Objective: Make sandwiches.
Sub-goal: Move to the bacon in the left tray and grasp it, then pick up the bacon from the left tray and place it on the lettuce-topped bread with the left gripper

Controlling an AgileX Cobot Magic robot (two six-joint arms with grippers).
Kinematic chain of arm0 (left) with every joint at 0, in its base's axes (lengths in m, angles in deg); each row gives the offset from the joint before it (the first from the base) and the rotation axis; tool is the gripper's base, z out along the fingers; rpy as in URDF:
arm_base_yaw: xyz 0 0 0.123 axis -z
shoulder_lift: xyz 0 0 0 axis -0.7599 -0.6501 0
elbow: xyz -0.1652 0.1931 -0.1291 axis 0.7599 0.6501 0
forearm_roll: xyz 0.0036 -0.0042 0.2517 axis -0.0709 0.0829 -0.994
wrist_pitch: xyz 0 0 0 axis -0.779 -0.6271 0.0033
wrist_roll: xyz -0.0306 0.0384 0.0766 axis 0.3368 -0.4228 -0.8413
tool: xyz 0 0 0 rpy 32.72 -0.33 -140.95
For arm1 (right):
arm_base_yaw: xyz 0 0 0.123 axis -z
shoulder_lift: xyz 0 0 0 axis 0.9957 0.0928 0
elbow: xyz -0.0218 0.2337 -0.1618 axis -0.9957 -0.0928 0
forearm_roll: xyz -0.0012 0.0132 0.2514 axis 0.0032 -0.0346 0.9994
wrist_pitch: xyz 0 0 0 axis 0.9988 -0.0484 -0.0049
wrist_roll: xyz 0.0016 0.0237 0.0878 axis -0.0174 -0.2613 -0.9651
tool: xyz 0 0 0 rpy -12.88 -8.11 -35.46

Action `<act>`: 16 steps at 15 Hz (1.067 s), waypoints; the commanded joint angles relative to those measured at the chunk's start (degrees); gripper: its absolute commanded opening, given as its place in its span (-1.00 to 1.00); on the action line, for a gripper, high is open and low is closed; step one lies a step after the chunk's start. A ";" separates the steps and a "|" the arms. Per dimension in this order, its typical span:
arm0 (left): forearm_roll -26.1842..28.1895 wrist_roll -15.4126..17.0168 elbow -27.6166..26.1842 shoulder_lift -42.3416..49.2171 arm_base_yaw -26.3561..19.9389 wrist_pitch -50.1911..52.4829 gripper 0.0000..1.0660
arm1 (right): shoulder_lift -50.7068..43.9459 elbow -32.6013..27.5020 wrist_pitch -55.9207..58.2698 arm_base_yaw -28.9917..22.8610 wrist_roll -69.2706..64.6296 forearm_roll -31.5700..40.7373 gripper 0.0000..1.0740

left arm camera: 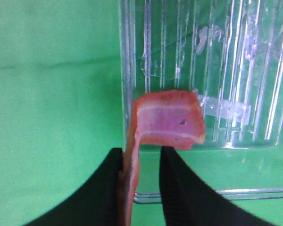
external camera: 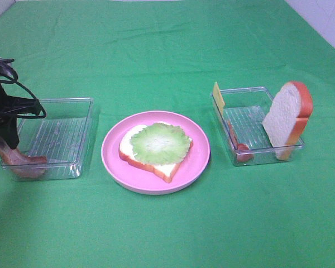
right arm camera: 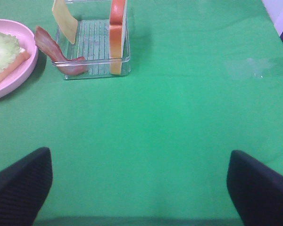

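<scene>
L pincer [left arm camera: 141, 157]: jaws narrow, bacon strip [left arm camera: 167, 117] between them, against one finger, slit of gap at the other. Firm hold? Can't tell. Strip sits at front corner of L tray [external camera: 72, 101], by its wall. R pincer [right arm camera: 139, 160]: wide open, nothing in it, over cloth.

Progress, my read: early.
- Done: bread slice [external camera: 156, 167] + lettuce [external camera: 159, 142] on pink plate [external camera: 113, 151].
- Left: bacon, cheese [external camera: 217, 95], top slice [external camera: 287, 114]. Last two stand w/ 2nd bacon [external camera: 239, 146] in R tray [external camera: 251, 89].

Only likely snag btwn strip and plate: tray wall.
</scene>
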 commanded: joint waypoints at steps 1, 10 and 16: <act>-0.92 0.57 0.34 -0.11 -0.06 -1.72 -0.90 | -1.78 -0.34 -0.63 0.40 0.52 0.29 0.80; 3.27 0.34 -7.10 0.34 0.46 -5.61 -1.00 | -1.78 -0.34 -0.63 0.40 0.52 0.29 0.80; 8.02 -1.26 -23.38 0.29 8.08 -10.43 -1.00 | -1.78 -0.34 -0.63 0.40 0.52 0.29 0.80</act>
